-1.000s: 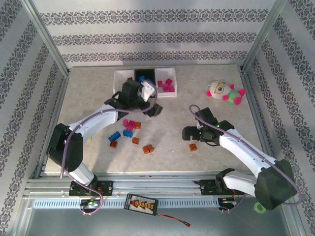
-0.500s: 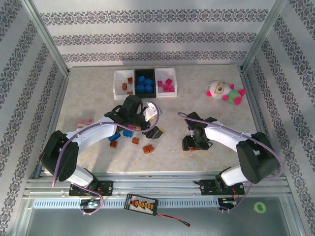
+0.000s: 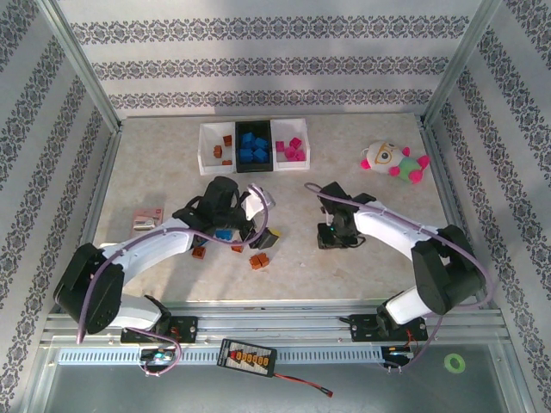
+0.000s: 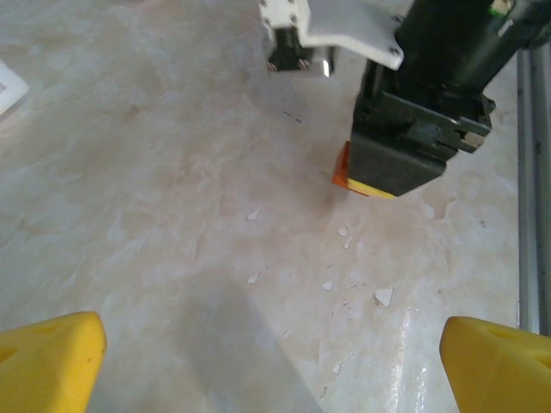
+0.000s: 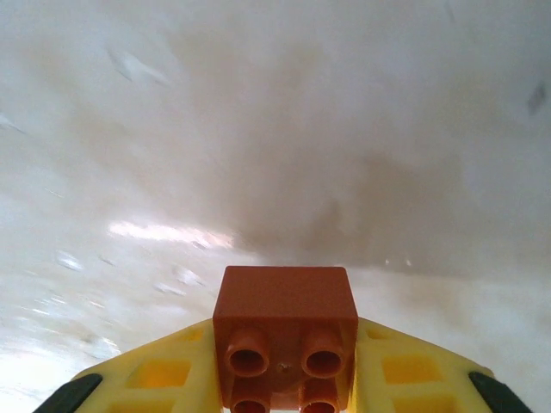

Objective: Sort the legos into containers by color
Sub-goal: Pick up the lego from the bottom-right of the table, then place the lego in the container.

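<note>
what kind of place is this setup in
Probably a robot test cell: left arm and right arm bolted to a metal rail, wallpapered panels in an aluminium frame, sorting bins on a marble-look tabletop.

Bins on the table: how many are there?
3, in a row at the far side of the table: the left white bin, the black bin in the middle, and the right white bin.

Plush toy [image 3: 385,157], round white face, pink and green limbs: far right of the marbled table [image 3: 362,275], lying alone. Flat red-and-white packet [image 3: 148,218]: left side of the table. Below the near metal rail [image 3: 284,323]: a black box [image 3: 248,358] with orange cells and a red lead, and a small green ring [image 3: 454,363] at the right; patterned walls [image 3: 267,52] enclose the table.
</note>
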`<state>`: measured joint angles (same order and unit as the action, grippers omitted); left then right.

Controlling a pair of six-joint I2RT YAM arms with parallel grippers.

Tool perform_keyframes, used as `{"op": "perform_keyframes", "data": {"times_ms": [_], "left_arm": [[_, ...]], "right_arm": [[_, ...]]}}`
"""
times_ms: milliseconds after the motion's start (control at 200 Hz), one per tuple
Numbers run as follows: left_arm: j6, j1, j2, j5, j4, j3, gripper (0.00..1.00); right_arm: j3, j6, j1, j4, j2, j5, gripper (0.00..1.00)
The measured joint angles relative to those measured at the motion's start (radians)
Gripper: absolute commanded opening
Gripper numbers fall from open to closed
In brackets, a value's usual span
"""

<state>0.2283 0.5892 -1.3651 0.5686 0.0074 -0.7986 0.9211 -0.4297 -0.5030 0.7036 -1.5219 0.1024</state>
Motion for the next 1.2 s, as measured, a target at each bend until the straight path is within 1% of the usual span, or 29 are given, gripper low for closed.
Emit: {"op": "perform_keyframes", "data": {"times_ms": [145,350,529,649,844,1029,1119,1199], "left_arm": [[-0.061,0.000,0.097,-0.093,0.050,0.100,0.99],[-0.205,0.000,0.251,-0.246,0.075,0.232,0.99],[-0.310,0.000,0.334,-0.363,0.074,0.274,0.99],[-0.349,0.000,0.359,-0.417,0.072,0.289,0.99],[-0.379,0.000,0.362,-0.461,0.071,0.304,0.99],[-0.391,0.000,0.362,-0.466,0.073,0.322,0.99],[-0.391,0.000,0.366,-0.465,0.074,0.330,0.99],[-0.390,0.000,0.372,-0.465,0.076,0.337,0.99]], "right_arm": [[0.205,0.049,-0.033,-0.042,-0.127,0.020,0.27],[0.510,0.071,-0.071,-0.190,-0.317,0.080,0.28],[0.746,0.068,-0.097,-0.350,-0.492,0.093,0.28],[0.908,0.062,-0.119,-0.436,-0.624,0.087,0.28],[1.171,0.060,-0.144,-0.499,-0.834,0.034,0.29],[1.443,0.063,-0.154,-0.486,-1.041,-0.013,0.31],[1.532,0.069,-0.154,-0.462,-1.108,-0.025,0.35],[1.570,0.089,-0.154,-0.442,-1.135,-0.036,0.43]]}}
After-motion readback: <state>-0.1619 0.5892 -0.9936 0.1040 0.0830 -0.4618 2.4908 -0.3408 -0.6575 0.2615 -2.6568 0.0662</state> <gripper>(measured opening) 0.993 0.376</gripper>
